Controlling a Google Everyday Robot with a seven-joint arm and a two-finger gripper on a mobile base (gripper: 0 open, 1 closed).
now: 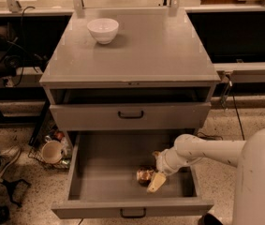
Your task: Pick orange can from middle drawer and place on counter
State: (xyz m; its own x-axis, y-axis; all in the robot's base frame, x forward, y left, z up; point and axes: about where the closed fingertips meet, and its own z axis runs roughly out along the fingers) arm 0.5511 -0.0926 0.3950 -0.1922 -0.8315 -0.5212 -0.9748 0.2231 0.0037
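The orange can (144,175) lies on the floor of the open middle drawer (104,172), just right of its centre. My gripper (153,178) reaches down into the drawer from the right, and its pale fingers (157,182) sit against the can's right side. I cannot see whether it grips the can. The counter (146,50) is the grey top of the cabinet above, with a white bowl (103,30) at its back left.
The upper drawer front (130,115) with its dark handle is shut above the open drawer. My white arm (216,151) comes in from the right. A wire basket with a cup (51,151) stands on the floor to the left. A person's leg and shoe (1,158) are at the far left.
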